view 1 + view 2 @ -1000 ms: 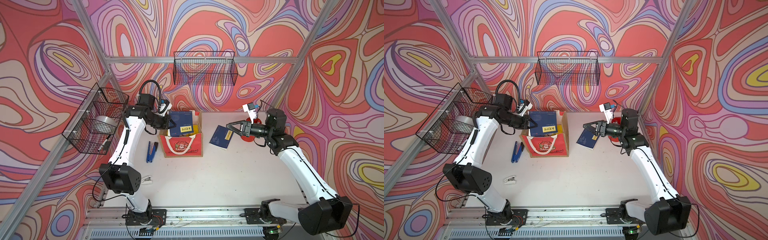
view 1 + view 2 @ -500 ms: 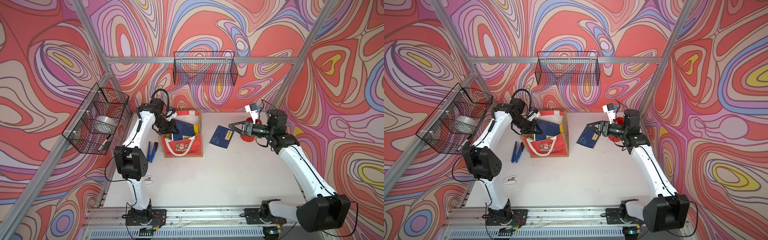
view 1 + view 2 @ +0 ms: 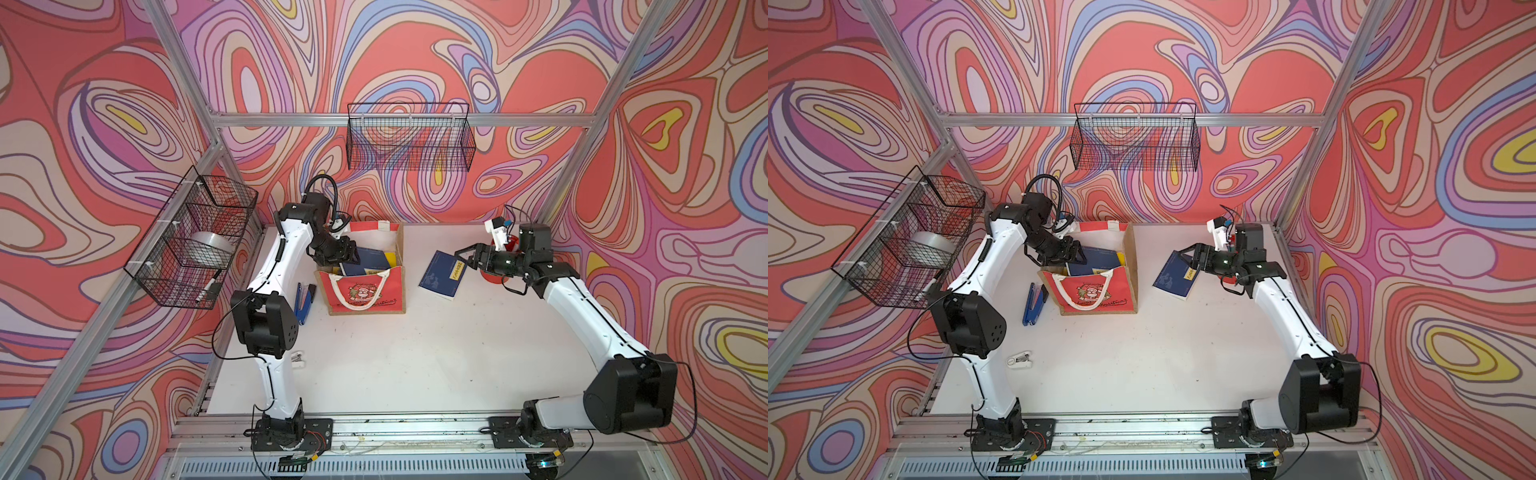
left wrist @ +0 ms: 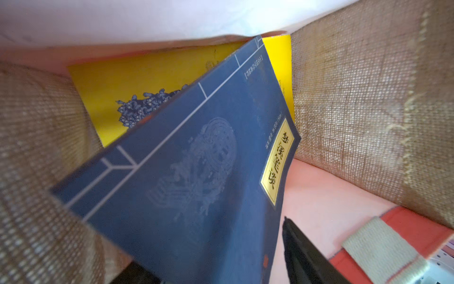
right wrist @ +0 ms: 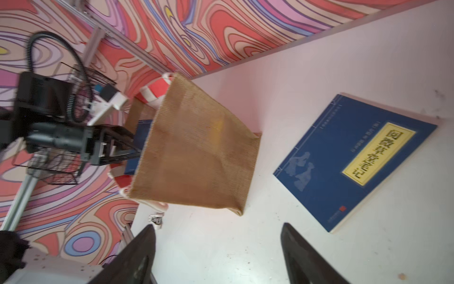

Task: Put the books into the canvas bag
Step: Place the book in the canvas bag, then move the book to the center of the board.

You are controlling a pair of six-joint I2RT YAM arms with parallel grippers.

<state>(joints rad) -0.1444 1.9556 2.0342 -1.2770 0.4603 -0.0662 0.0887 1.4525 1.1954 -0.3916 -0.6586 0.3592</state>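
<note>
My left gripper [image 3: 350,257] stands open inside the red-and-jute canvas bag [image 3: 365,293], with a navy softcover book [image 4: 196,184] leaning loose in it. My right gripper [image 5: 217,227] is spread and empty just right of the second navy book [image 3: 440,274], which lies flat on the white table [image 3: 415,353] to the right of the bag. It is probably light, floppy and slick, so I'd pinch deep on its right edge.

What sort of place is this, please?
Probably a robot-manipulation test cell: an aluminium frame with swirl-printed walls, left arm and right arm bolted to a front rail, and wire baskets on the frame.

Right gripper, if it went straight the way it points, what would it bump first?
Probably the tan side of the canvas bag, across bare table. The book lies beside that line. Tilt of the right gripper is unclear.
</note>
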